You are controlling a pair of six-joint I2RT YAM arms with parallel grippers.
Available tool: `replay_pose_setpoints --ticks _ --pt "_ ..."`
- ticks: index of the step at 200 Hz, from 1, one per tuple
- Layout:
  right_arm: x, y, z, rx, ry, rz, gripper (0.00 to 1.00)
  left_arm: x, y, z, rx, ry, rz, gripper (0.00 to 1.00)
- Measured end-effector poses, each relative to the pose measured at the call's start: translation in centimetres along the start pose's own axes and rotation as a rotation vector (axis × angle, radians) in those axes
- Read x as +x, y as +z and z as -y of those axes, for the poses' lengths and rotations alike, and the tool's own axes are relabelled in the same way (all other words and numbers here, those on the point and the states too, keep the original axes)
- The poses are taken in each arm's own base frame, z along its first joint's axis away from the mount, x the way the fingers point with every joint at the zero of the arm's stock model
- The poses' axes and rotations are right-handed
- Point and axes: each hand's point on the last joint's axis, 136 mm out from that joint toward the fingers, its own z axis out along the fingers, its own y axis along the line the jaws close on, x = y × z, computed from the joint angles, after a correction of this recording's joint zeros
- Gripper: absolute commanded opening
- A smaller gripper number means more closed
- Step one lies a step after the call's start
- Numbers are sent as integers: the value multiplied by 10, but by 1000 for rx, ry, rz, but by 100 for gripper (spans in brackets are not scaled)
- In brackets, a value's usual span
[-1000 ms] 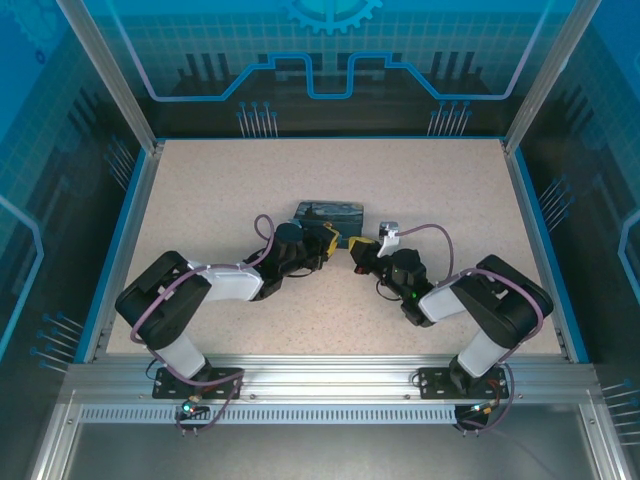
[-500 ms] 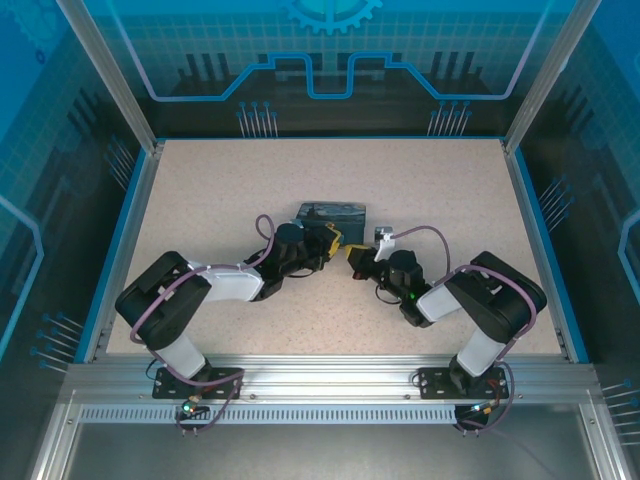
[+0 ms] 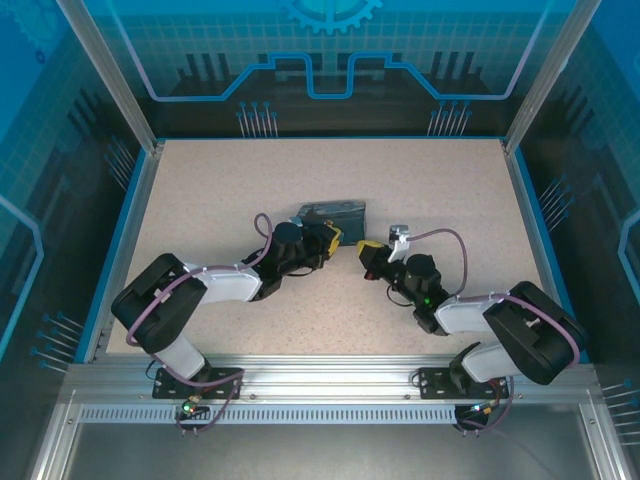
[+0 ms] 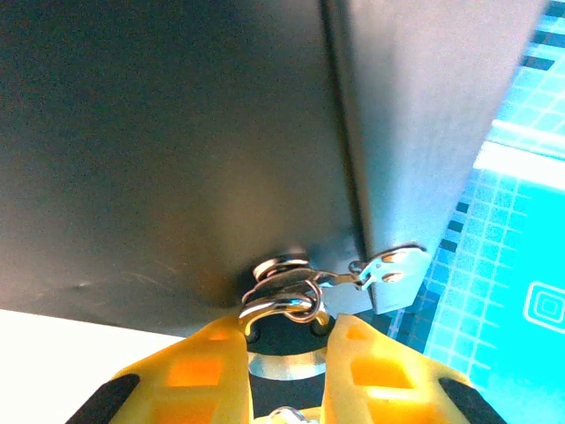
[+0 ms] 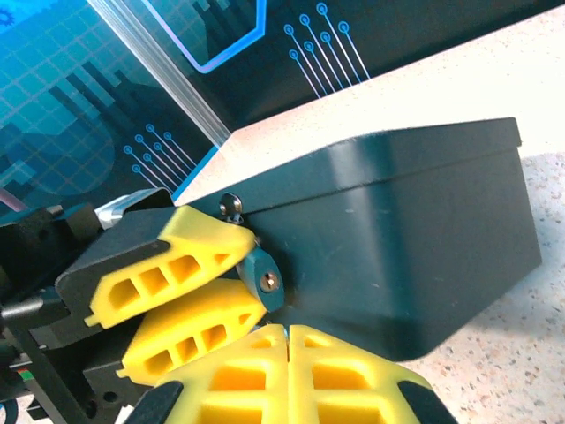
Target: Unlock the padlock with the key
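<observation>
Padlock (image 5: pixel 265 276) on box (image 5: pixel 415 238), in L hand (image 4: pixel 287 329)

L arm (image 3: pixel 225 283) & R arm (image 3: pixel 470 315) are built of black joints w/ white link shells, each trailed by a purple cable (image 3: pixel 262 228) and bolted on a black base plate (image 3: pixel 200 378); a green LED (image 3: pixel 425 297) is lit on the R one. L gripper (image 4: pixel 284 329) & R gripper (image 5: pixel 288 334) are fitted w/ yellow fingers (image 5: pixel 190 256), hollow cells moulded in, black patches near the roots.
</observation>
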Motion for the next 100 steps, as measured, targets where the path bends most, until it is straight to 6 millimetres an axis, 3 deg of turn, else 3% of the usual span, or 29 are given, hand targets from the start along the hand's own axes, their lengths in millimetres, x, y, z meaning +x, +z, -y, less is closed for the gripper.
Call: replay_pose_setpoints --ticks 37,100 --pt "-5 7 -4 -10 -10 8 0 1 0 0 -1 0 -3 0" --pt "9 15 5 9 -6 -29 0 1 0 0 -1 0 -3 0"
